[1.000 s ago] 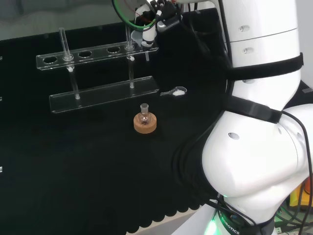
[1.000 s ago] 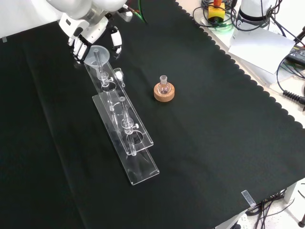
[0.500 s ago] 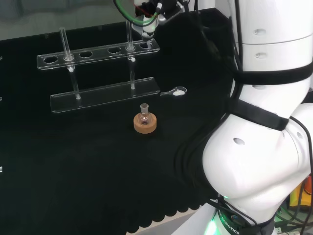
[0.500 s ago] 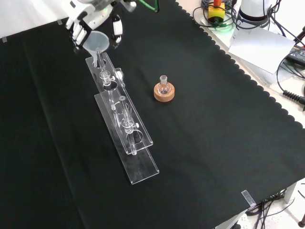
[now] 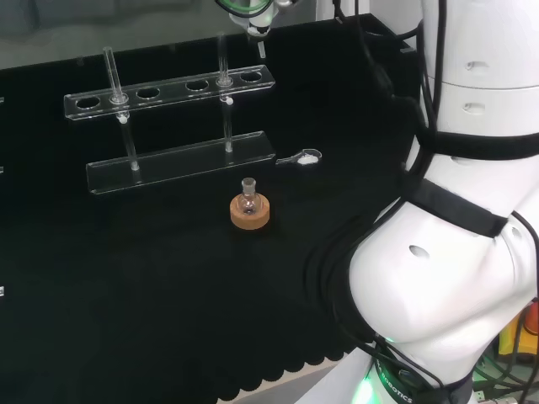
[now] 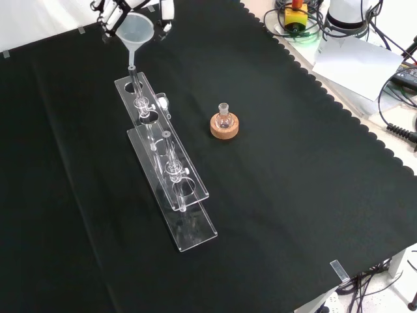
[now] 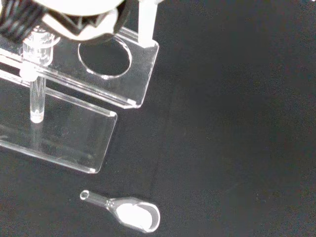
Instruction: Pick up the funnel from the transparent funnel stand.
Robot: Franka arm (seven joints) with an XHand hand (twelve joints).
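The funnel (image 6: pixel 135 29) is held in the curled fingers of the hand (image 6: pixel 163 8), its stem clear above the transparent funnel stand (image 6: pixel 163 160).

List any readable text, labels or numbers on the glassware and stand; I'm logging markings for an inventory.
None can be read. The funnel held in the hand, the transparent funnel stand, the small flask on its cork ring and the scoop show no visible print or graduations.
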